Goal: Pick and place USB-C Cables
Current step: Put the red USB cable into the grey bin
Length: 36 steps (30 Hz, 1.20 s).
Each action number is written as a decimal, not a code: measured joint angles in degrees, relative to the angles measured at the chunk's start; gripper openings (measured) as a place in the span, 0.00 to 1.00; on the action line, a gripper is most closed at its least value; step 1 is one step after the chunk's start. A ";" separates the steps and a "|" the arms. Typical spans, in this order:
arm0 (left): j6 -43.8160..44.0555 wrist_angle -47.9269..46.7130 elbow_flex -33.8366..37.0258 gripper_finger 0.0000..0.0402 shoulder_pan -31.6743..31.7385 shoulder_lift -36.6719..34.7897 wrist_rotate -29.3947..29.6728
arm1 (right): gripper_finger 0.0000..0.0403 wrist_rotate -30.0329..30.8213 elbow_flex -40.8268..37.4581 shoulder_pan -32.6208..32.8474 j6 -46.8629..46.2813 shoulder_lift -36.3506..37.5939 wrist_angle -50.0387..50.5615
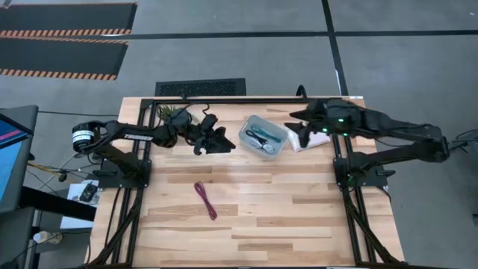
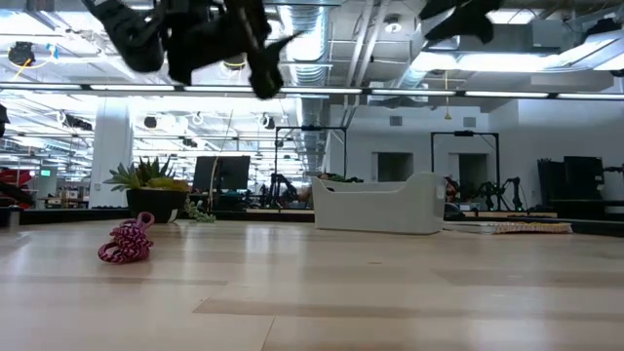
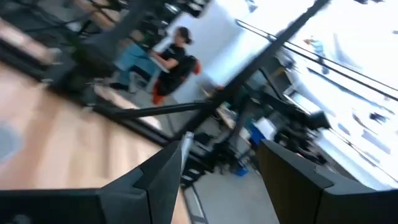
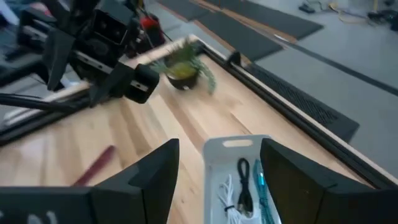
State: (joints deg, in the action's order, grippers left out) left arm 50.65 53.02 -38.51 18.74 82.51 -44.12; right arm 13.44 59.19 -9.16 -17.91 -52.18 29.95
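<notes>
The maroon-red cable (image 1: 205,200) lies bundled on the wooden table near its middle, also seen in the low view (image 2: 127,242) and the right wrist view (image 4: 96,165). The clear bin (image 1: 264,137) stands toward the far edge and holds the black cable (image 4: 242,179), the white-grey cable (image 4: 227,200) and the teal cable (image 4: 261,186). My left gripper (image 1: 213,140) hovers open in the air just left of the bin, well above the table (image 2: 255,54). My right gripper (image 4: 217,149) hovers open just right of the bin (image 1: 293,123), empty.
A small potted plant (image 1: 175,113) stands at the far edge behind my left arm. A flat white sheet (image 1: 312,139) lies right of the bin under my right gripper. A person (image 3: 171,59) sits in the room beyond the table. The table's near half (image 1: 284,217) is bare wood.
</notes>
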 joint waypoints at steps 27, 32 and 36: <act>-32.67 -89.54 -24.96 0.49 -21.97 -35.55 57.97 | 0.62 4.72 -24.93 10.99 0.55 12.96 -29.37; -30.28 -88.45 -19.17 0.49 -24.81 -42.73 61.56 | 0.62 4.73 -28.35 10.97 4.30 12.83 -41.11; -28.24 -85.11 -11.16 0.49 -24.83 -48.22 62.85 | 0.62 4.71 -28.93 10.97 5.87 12.79 -44.22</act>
State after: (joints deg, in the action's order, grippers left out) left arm 22.40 -32.08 -49.67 -6.09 34.29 18.73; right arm 18.15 30.26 1.80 -12.04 -39.39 -14.27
